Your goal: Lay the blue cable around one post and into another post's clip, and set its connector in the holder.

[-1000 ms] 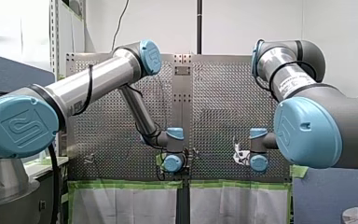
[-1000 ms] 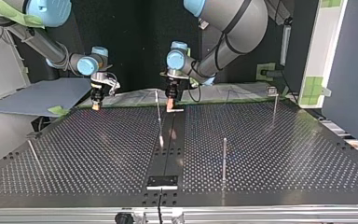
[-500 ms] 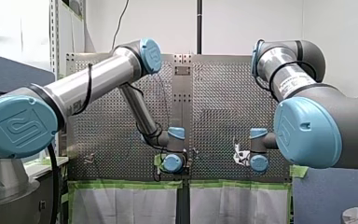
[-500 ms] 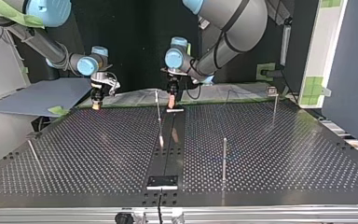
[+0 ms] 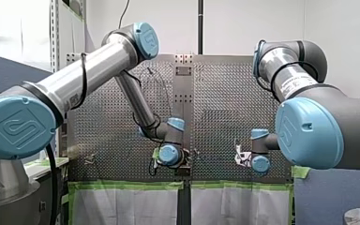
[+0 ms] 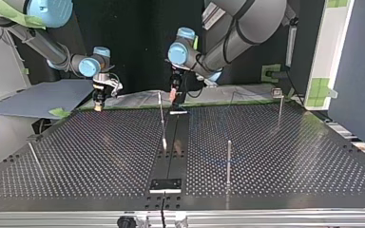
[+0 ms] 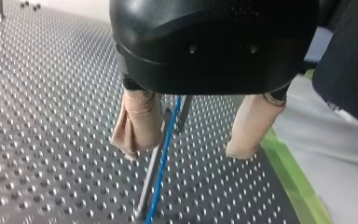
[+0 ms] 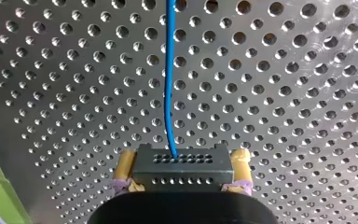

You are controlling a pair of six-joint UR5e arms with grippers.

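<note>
Perforated metal table (image 6: 290,156), with a dark strip (image 6: 179,156) down its middle and green tape (image 7: 291,179) along its far edge in the top view.

Item 1, my left tool (image 7: 182,149): black body, two beige pads (image 7: 137,123) spread wide, gripping nothing. It hangs over the far end of the dark strip. The blue cable (image 7: 167,144) passes under the gap, closer to one pad than the other and touched by neither. A thin metal rod (image 7: 150,177) shows just beside the cable.

Item 2, my right tool (image 8: 184,154): yellow-padded fingers (image 8: 123,168) pressed against the two ends of the connector (image 8: 182,170), a dark block with rows of small holes. The cable leaves the block's middle and runs straight away across the table. In the top view this tool is at the left, near the far edge, well apart from my left tool.

Item 3, near post (image 6: 228,159): upright, to the right of the dark strip in the top view.

Item 4, far post (image 6: 279,111): upright, further right and further back, topped by a small block (image 6: 276,91).

Item 5, dark plate (image 6: 166,184): at the near end of the strip.
</note>
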